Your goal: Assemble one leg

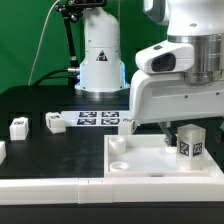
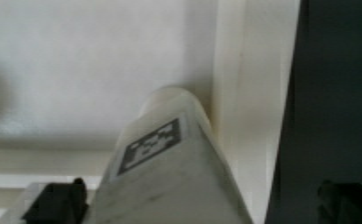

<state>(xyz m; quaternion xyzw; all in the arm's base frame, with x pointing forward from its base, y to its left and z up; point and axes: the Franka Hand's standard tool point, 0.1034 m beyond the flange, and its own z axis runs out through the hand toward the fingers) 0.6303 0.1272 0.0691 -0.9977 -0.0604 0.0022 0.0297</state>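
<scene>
One leg, a small white block with a black-and-white tag, stands upright at the corner of the large white tray on the exterior view's right. My gripper hangs just above and around it. In the wrist view the leg rises between my dark fingertips. One fingertip is close to the leg's side and the other stands clearly apart, so the gripper looks open. Two more legs lie on the black table at the exterior view's left.
The marker board lies on the table behind the tray. A white robot base stands at the back. Another white piece shows at the exterior view's left edge. A round hole marks the tray's near-left corner.
</scene>
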